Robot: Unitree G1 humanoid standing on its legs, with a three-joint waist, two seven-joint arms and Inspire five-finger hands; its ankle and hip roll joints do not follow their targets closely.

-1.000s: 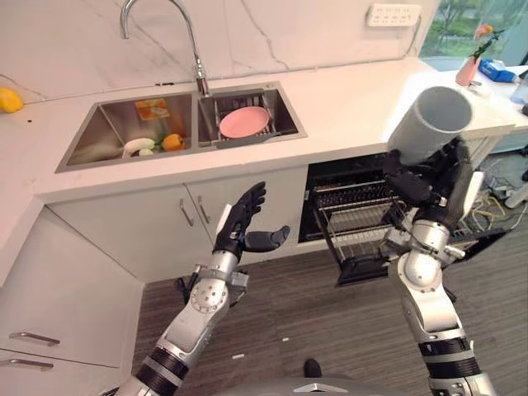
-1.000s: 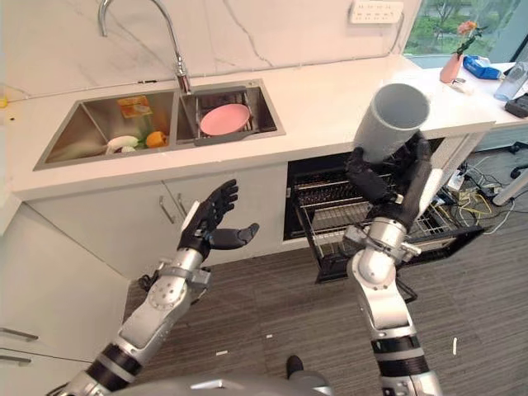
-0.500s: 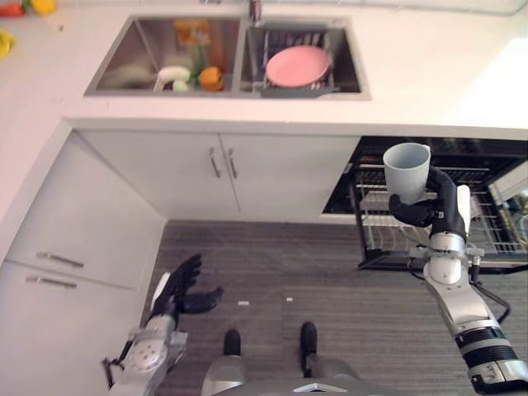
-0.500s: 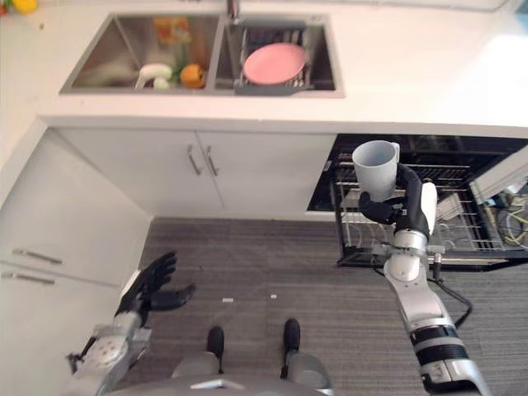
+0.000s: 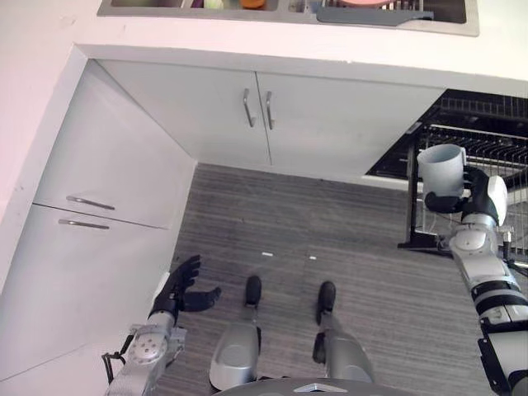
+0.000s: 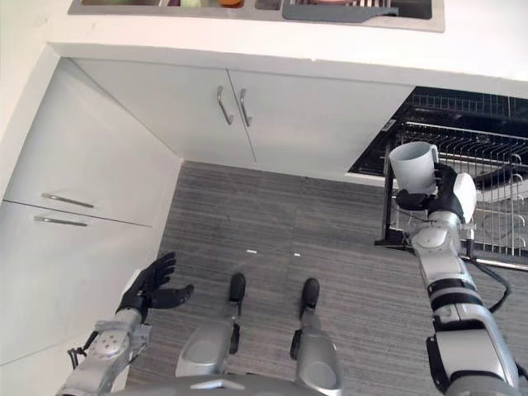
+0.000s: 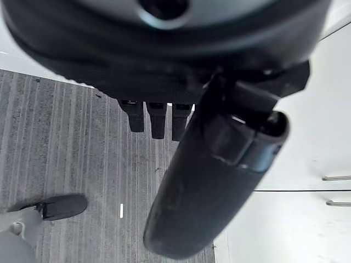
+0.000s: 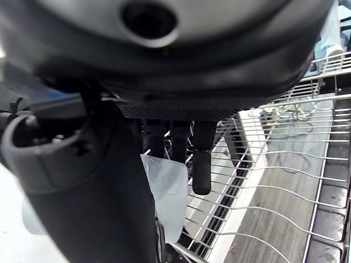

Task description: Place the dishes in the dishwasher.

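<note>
Cup (image 5: 440, 167) upright, right hand (image 5: 467, 198) fingers clenched round it (left hand (image 5: 177, 288) fingers released).

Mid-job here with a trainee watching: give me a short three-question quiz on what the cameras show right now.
1. True or false: the right hand is shut on the grey cup.
2. Multiple choice: where is the cup relative to the pulled-out dishwasher rack? A) lying on the floor B) held upright at the rack's near left corner C) in the sink
3. Fill in: the left hand hangs low beside the white ______, fingers relaxed and holding nothing.

Key: 1 true; 2 B; 3 drawers
</note>
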